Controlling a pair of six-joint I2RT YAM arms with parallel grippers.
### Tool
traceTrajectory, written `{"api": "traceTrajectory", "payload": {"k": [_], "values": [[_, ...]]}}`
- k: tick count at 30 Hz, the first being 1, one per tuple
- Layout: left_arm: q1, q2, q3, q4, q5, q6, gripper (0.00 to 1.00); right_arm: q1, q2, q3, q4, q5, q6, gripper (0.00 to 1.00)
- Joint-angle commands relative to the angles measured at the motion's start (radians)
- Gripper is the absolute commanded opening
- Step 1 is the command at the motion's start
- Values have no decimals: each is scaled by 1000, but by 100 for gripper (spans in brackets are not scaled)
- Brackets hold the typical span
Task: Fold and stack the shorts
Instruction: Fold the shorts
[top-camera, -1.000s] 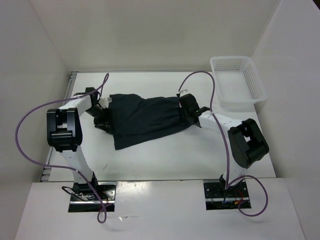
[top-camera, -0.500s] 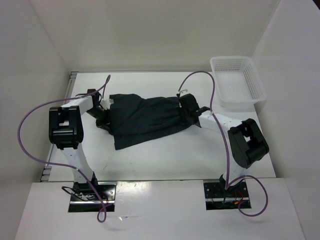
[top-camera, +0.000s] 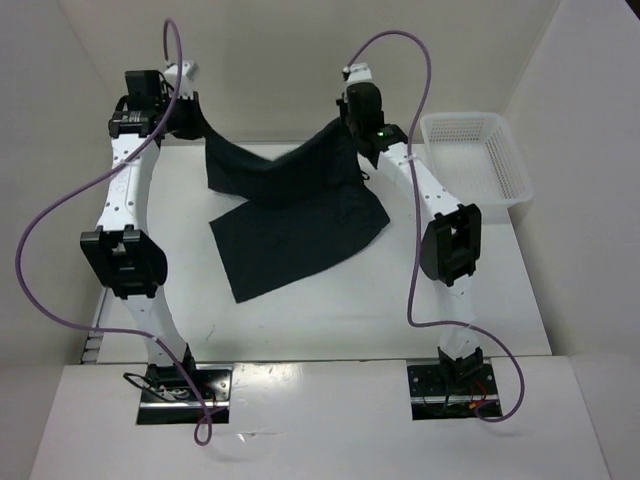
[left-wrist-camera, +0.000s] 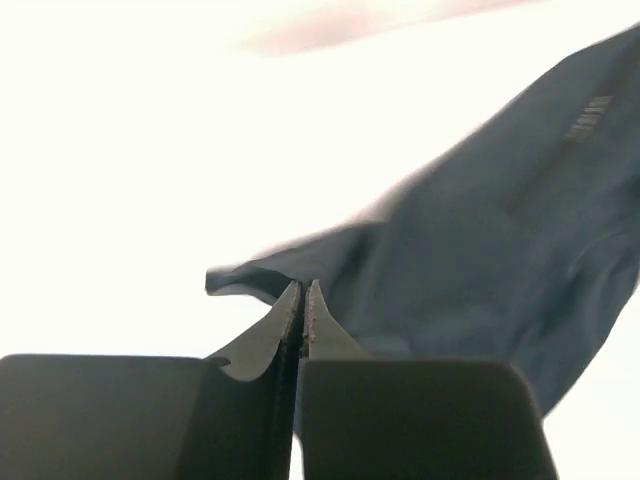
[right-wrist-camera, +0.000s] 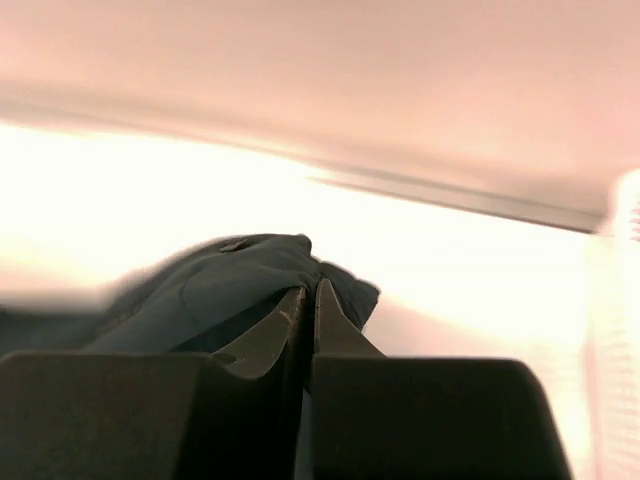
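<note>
The very dark navy shorts (top-camera: 290, 215) hang stretched between both raised arms, their lower part still draped on the white table (top-camera: 420, 300). My left gripper (top-camera: 190, 118) is high at the back left, shut on one upper corner of the shorts (left-wrist-camera: 470, 270); its fingertips (left-wrist-camera: 303, 292) pinch the cloth edge. High at the back, my right gripper (top-camera: 352, 125) is shut on the other upper corner, the shorts (right-wrist-camera: 240, 280) bunched at its fingertips (right-wrist-camera: 308, 292). The top edge sags between the two grips.
A white mesh basket (top-camera: 475, 160) stands at the back right of the table, to the right of the right arm. White walls enclose the table at the back and on both sides. Purple cables loop from both arms.
Both arms have swung up and toward the back wall, lifting the shorts' far edge off the table. The left gripper closed on its corner before the lift; the right stayed shut.
</note>
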Motion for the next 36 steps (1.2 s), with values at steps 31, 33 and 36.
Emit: {"api": "traceTrajectory", "payload": {"k": [31,33,36], "values": [[-235,-335,-789,-158,48,4,0,-141,-314,-676,179,35,58,0],[-284,-335,-833,-158,22,4,0,-141,-352,-720,188,16,68,0],[-356,-297,-933,-149,21,4,0,-141,-375,-791,197,4,91,0]]}}
